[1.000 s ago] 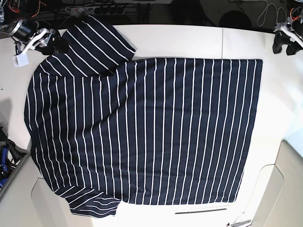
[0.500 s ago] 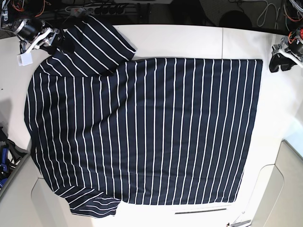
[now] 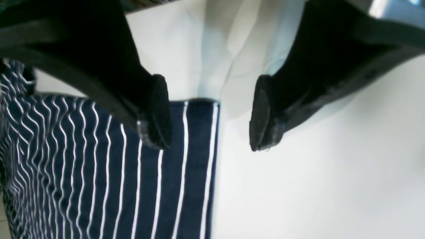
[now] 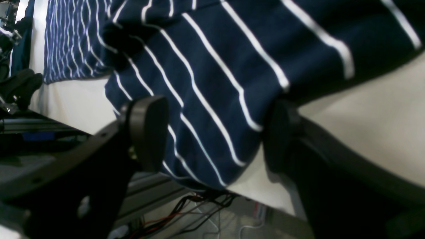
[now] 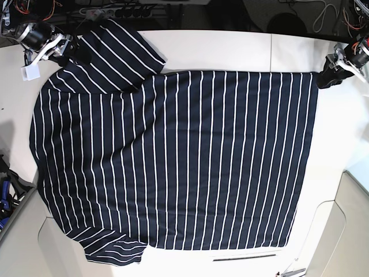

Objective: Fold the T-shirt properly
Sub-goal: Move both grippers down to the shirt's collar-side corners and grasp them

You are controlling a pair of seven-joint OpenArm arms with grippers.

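Observation:
The T-shirt (image 5: 179, 156), dark navy with thin white stripes, lies spread flat on the white table (image 5: 219, 49). One sleeve (image 5: 118, 49) points to the back left and another (image 5: 112, 248) to the front left. My left gripper (image 5: 324, 79) hovers open at the shirt's back right corner. In the left wrist view (image 3: 211, 116), one fingertip (image 3: 157, 113) is over the corner fabric (image 3: 99, 172) and the other over bare table. My right gripper (image 5: 68, 51) stands open at the back left sleeve. In the right wrist view (image 4: 215, 132), the sleeve fabric (image 4: 212, 83) lies between its fingers.
A power strip and cables (image 5: 115, 11) run along the dark back edge. A small white tag (image 5: 30, 73) is attached to the right gripper. Blue and black gear (image 5: 6, 193) sits at the left edge. Pale panels (image 5: 346, 231) border the front right.
My left gripper has moved in from the right edge to the shirt's back right corner. My right gripper has shifted slightly toward the back left sleeve. The shirt has not moved.

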